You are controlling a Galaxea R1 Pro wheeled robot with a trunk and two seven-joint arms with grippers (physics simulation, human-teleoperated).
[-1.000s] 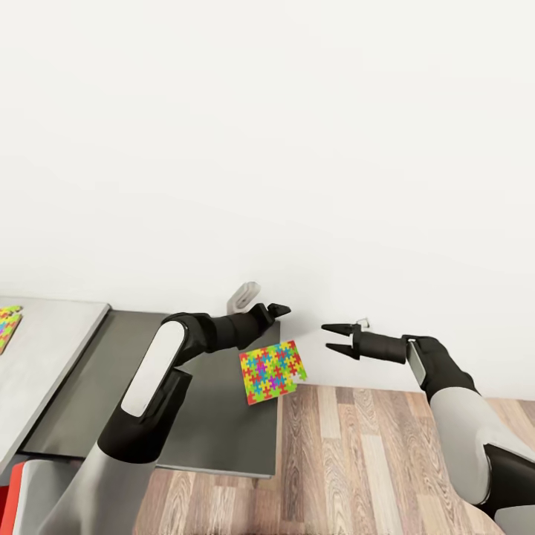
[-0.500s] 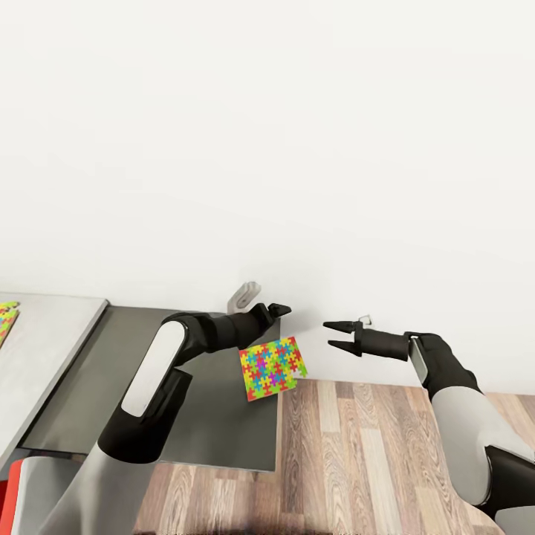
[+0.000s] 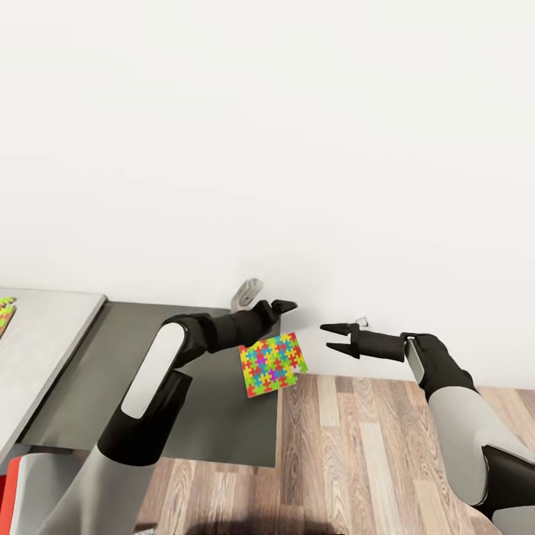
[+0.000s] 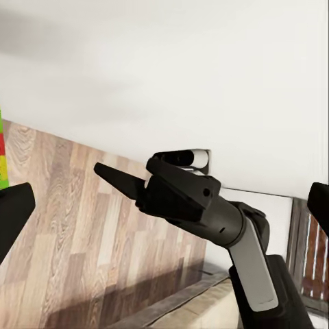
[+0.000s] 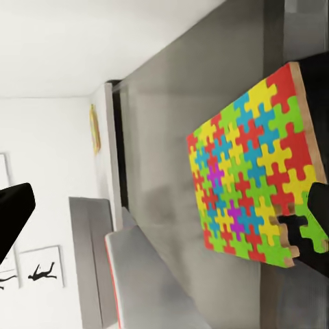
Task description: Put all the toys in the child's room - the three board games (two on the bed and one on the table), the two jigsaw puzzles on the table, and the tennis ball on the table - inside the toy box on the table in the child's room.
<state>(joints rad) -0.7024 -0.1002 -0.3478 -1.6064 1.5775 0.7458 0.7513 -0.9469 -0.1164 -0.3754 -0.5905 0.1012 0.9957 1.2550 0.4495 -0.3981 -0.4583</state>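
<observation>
Nearest, the wood-plank floor (image 3: pixel 357 453) runs under both arms, and beside it lies the dark grey wing of the table (image 3: pixel 215 416), which joins the light grey top (image 3: pixel 44 334) further to the left. Over the wing's far corner, the left gripper (image 3: pixel 281 306) has its fingers open near the upper edge of a jigsaw puzzle (image 3: pixel 273 363). The bright slab lies below the gripper, askew, on the dark surface and overlapping the table's edge toward the floor. In the right wrist view the same puzzle (image 5: pixel 257 171) shows its coloured face and a thin brown edge, with the grey table top behind it. Across a gap of bare floor, the right gripper (image 3: pixel 332 336) points at the puzzle at about the same height; its two dark fingers are spread apart and grasp nothing. At the far left edge of the light grey top, a sliver of a second jigsaw puzzle (image 3: pixel 4 313) peeks in. Behind the left gripper a small grey camera is mounted on the arm.
</observation>
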